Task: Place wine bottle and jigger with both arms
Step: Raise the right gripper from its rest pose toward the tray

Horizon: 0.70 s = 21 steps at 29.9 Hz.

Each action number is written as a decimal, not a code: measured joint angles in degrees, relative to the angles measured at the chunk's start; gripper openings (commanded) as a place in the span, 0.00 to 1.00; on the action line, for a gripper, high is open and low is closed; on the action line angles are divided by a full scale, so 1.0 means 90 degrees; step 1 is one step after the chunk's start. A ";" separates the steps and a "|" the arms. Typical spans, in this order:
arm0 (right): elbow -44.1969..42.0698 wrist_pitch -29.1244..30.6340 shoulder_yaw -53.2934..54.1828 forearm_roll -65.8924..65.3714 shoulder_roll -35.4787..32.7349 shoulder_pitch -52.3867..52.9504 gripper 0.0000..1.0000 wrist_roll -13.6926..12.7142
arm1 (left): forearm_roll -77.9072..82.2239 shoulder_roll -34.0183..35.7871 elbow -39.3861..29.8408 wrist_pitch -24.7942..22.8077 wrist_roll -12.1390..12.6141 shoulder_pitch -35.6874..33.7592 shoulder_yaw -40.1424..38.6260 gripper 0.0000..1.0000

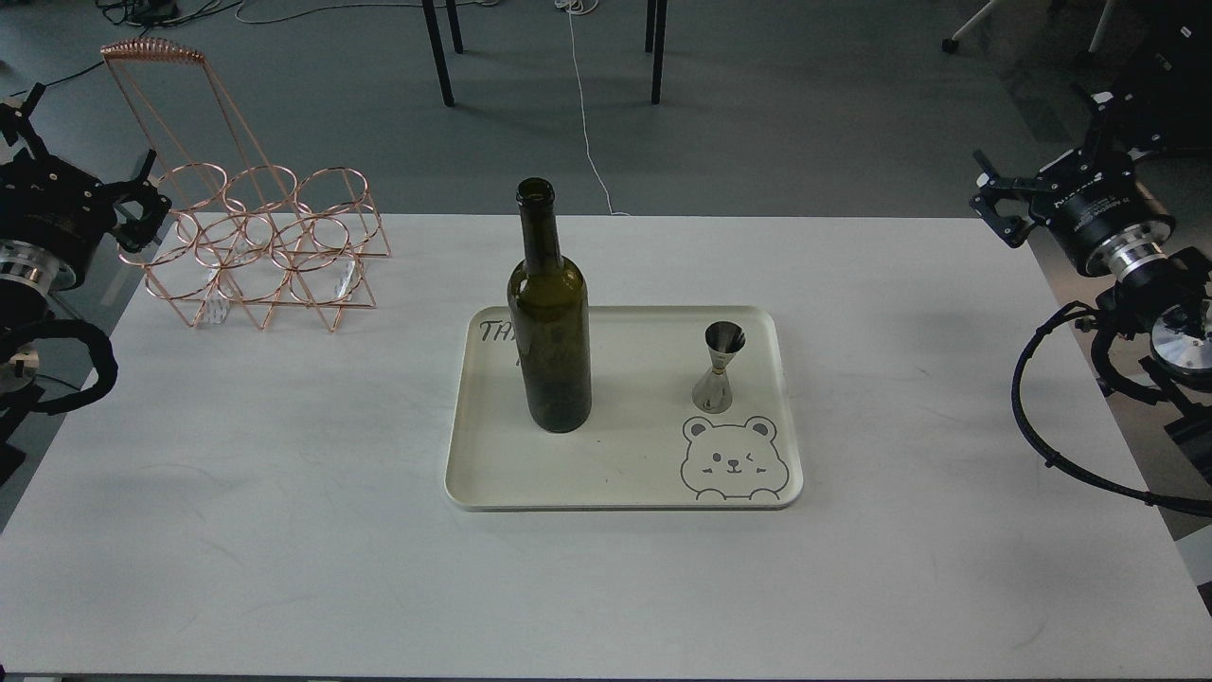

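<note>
The wine bottle (pixel 550 313), dark olive-green and without a label, stands upright on the left half of a cream tray (pixel 620 474). The small steel jigger (pixel 719 367) stands upright on the tray's right half, just above a printed bear face. My left gripper (pixel 142 204) hovers at the left table edge, far from the bottle, beside a wire rack. My right gripper (pixel 999 204) hangs off the table's right edge, well away from the jigger. Both grippers hold nothing and their fingers look spread.
A copper wire bottle rack (pixel 260 246) with several rings stands at the table's back left. The white table (pixel 284 493) stretches around the tray. Chair legs and cables lie on the floor behind the table.
</note>
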 measured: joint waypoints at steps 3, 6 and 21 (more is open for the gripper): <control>0.0067 0.0000 -0.0016 -0.0061 -0.0044 -0.0028 0.99 0.0000 | 0.0004 -0.0003 -0.0013 0.0000 -0.0011 0.0000 0.0015 0.98; 0.0086 0.0000 -0.0046 -0.0140 -0.0106 -0.0019 0.99 0.0000 | 0.0005 -0.0003 -0.0016 0.0000 -0.0003 0.0000 0.0030 0.98; 0.2166 0.0000 -0.0244 -0.4050 -0.1578 0.0239 0.97 0.0065 | -0.0005 0.0005 -0.0016 0.0000 -0.0011 0.0000 -0.0005 0.98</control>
